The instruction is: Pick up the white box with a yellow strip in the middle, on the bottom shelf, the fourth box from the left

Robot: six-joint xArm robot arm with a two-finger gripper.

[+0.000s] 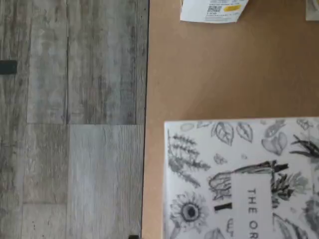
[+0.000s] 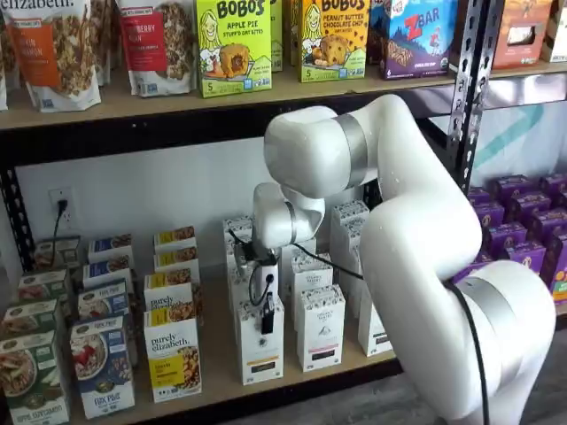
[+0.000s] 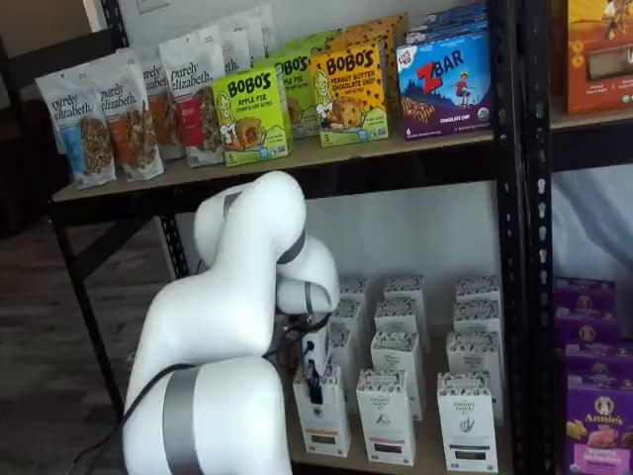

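Gripper (image 2: 267,320) hangs just in front of the white box (image 2: 261,350), which stands at the front edge of the bottom shelf (image 2: 213,376); only a dark finger shape shows side-on in both shelf views, no box sits between the fingers, and the jaws stand spread wide. White box carries a yellow-orange strip low on its front; its neighbour at 3 o'clock, a like carton (image 2: 320,328), has a pink strip. At 9 o'clock of the white box stands a "purely elizabeth" box (image 2: 173,357), then "FOX PUFF" cartons (image 2: 103,365). Upper shelf reads "BOBO'S APPLE PIE" (image 2: 233,46), "BOBO'S PEANUT BUTTER CHOCOLATE CHIP" (image 2: 335,37), "ZBAR" (image 2: 417,35), with "purely elizabeth" bags (image 2: 58,50) beside them. Wrist view shows a carton top printed with leaves and a sunflower, letters "THE OR" (image 1: 241,179) legible, lying on tan board; the board's edge runs straight against grey plank floor (image 1: 70,119). Open board remains between carton top and another label (image 1: 213,10).
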